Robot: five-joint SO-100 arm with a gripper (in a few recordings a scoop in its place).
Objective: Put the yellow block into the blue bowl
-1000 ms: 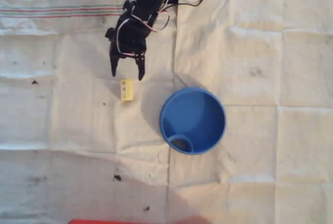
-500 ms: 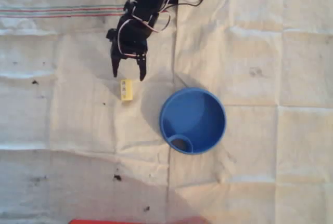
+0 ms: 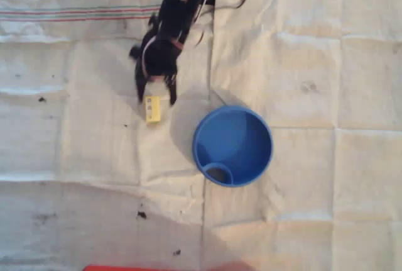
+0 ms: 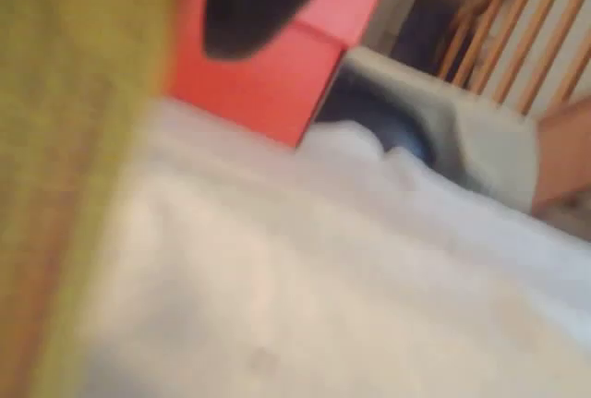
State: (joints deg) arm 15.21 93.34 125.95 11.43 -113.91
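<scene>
Straddling the yellow block (image 3: 152, 108) with parted jaws, the gripper (image 3: 155, 98) hangs beside the blue bowl (image 3: 232, 146).

I see the table (image 3: 326, 63) under a creased white cloth (image 3: 94, 176) (striped near the top); the yellow block (image 3: 152, 109) and blue bowl (image 3: 232, 146) rest on it, near each other.

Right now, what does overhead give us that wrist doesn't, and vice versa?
Overhead alone: the blue bowl, with something small and dark inside, right of the yellow block, and the open gripper with its fingers either side of the block's upper end. Wrist alone: wooden slats beyond the table. Both: the yellow block, blurred close-up at the wrist view's left edge, and the white cloth.
</scene>
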